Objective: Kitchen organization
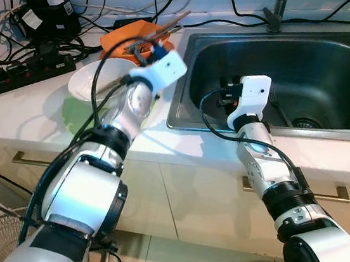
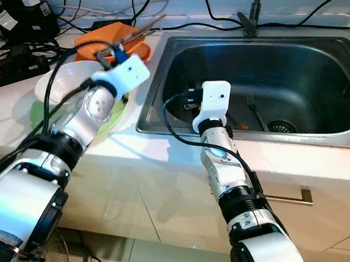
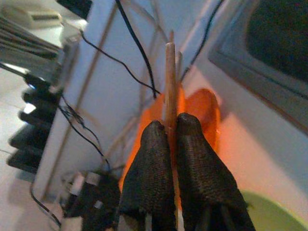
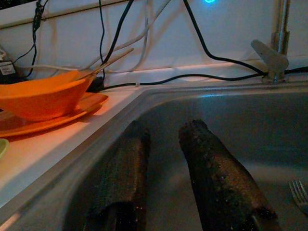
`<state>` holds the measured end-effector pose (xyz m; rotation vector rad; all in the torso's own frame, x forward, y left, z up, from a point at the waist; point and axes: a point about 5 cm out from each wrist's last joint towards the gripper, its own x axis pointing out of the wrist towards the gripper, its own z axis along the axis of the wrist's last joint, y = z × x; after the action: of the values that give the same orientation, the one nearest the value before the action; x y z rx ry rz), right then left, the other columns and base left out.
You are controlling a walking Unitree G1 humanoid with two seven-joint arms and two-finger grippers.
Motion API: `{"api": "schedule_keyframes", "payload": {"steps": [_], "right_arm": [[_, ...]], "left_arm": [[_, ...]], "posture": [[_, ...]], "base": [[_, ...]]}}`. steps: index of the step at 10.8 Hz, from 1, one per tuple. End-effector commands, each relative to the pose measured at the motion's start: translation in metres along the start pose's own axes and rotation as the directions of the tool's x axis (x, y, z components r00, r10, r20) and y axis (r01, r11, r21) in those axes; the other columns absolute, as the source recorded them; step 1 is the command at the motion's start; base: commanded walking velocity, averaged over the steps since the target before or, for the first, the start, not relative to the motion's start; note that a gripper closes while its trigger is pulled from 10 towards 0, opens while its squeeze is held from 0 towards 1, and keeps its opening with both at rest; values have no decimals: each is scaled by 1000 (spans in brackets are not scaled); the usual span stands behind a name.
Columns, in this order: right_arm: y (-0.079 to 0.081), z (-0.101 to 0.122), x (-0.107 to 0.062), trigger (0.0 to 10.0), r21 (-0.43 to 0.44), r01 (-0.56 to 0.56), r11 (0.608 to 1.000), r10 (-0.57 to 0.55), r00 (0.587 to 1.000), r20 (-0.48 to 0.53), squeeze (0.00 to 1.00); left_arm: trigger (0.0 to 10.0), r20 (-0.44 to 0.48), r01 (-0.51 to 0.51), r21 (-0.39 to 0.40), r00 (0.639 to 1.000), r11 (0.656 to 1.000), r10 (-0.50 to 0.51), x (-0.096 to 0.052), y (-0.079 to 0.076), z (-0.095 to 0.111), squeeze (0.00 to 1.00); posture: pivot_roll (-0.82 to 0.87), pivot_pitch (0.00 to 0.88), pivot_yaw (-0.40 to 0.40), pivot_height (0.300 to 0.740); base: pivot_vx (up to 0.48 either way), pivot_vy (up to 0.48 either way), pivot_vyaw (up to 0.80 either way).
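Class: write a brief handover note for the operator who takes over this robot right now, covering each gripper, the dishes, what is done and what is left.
Left gripper: shut on chopsticks, over the orange bowl on the counter beside the sink.
Right gripper: open, holding nothing, above the sink.
White bowl sits on the green plate; orange bowl on its orange plate.
A fork lies in the sink near the drain.
Left: set down the chopsticks, fetch the fork.

Left gripper extended forward, fingers pinched together, something thin between. Right gripper reaches low, fingers parted, nothing between.
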<state>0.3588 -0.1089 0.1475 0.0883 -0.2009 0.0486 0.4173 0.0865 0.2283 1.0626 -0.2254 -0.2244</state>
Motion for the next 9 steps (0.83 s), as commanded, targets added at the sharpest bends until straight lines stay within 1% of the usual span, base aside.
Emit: {"api": "schedule_keyframes", "payload": {"steps": [1,2,3,4,5,6,7,8,9], "right_arm": [[-2,-3,-1,10000,-1,9,1000,-9,1000,-13,0],[-1,-3,-1,10000,-1,8,1000,-8,1000,-13,0],[-1,-3,-1,10000,0,7,1000,-7,1000,-13,0],[-1,-3,0,10000,0,7,1000,-7,1000,-14,0],[-1,-3,0,10000,0,7,1000,-7,1000,-14,0],[-1,-3,0,10000,-1,7,1000,-7,1000,-14,0],[-2,-4,-1,10000,-1,7,1000,-7,1000,-14,0],[-2,-4,-2,10000,-13,2,1000,-2,1000,-13,910],[-1,-4,-2,10000,-34,-11,999,11,1000,-9,1000]], "left_arm": [[0,65,-67,38,996,997,65,4,13,14,0],[0,147,-167,90,977,982,152,6,29,30,0],[8039,207,-226,118,958,967,199,7,39,41,0],[10000,296,-305,93,917,948,266,6,55,59,0],[10000,359,-341,9,878,940,315,4,65,72,0],[10000,444,-341,-182,808,922,387,-3,78,90,0],[10000,474,-289,-327,774,900,421,-7,84,98,0],[10000,473,-143,-532,767,835,433,-10,86,99,0],[10000,464,-36,-626,785,779,410,-10,81,96,0]], "posture": [[43,0,62,740],[44,0,61,740],[45,0,61,740],[46,0,60,740],[45,0,61,740],[43,0,61,740],[43,0,61,740],[42,1,61,740],[39,3,61,740]], "base": [[0,0,0],[0,0,0],[0,0,0],[0,0,0],[0,0,0],[0,0,0],[0,0,0],[0,0,0],[0,0,0]]}}
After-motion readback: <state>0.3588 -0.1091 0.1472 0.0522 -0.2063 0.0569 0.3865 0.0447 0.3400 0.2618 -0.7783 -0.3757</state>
